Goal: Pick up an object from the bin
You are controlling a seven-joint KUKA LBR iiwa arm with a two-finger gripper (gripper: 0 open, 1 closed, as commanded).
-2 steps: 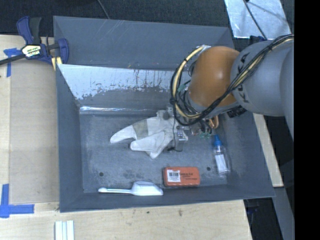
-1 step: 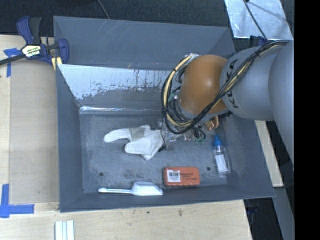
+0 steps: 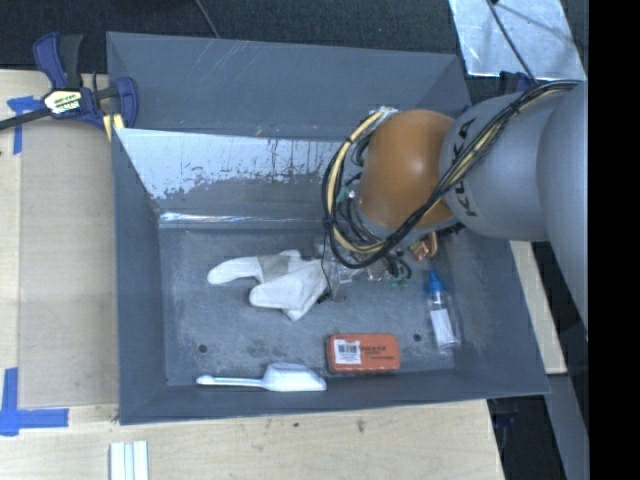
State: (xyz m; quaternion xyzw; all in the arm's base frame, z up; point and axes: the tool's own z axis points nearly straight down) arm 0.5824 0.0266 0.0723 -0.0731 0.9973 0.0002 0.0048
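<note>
A crumpled white cloth point(image 3: 272, 280) lies in the middle of the bin floor. My gripper point(image 3: 337, 274) is low at the cloth's right edge, mostly hidden under the arm's orange cover. An orange rectangular block point(image 3: 362, 353) with a barcode label lies just in front of the gripper, near the bin's front wall. A small clear bottle with a blue cap point(image 3: 438, 314) lies to the gripper's right.
A white plastic scoop point(image 3: 265, 378) lies along the front wall at the left. The arm and its cables cover the bin's right rear part. The bin's sloped walls close in on all sides.
</note>
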